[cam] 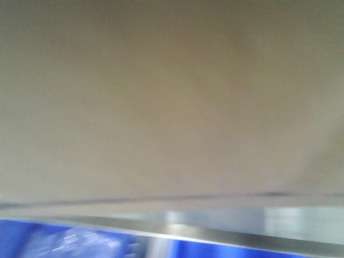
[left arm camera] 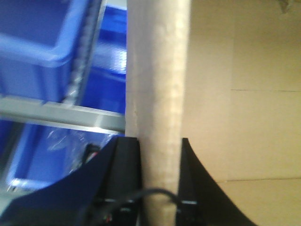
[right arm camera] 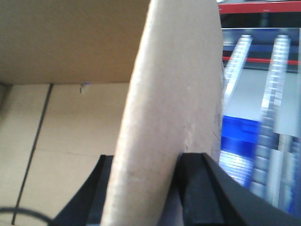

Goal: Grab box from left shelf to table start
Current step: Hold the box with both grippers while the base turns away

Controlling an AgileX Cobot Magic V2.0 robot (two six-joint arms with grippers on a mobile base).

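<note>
The left gripper [left arm camera: 157, 143] and right gripper [right arm camera: 146, 157] each pinch a box [cam: 161, 97] wall; behind it, the left shelf [left arm camera: 61, 115] holds blue bins [left arm camera: 37, 52].

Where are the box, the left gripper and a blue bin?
box [cam: 172, 97]: front view, brown side face.
left gripper [left arm camera: 157, 142]: left wrist view, between its fingertips.
blue bin [left arm camera: 28, 70]: left wrist view, outer wall.

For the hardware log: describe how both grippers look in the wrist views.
The left gripper has two black fingers with flat inner faces and outward-curving outer edges. A thin black cable loops across between their bases. The right gripper has matching matte fingers, wedge-shaped. A thin dark cable shows at the lower left. No markings can be made out.
</note>
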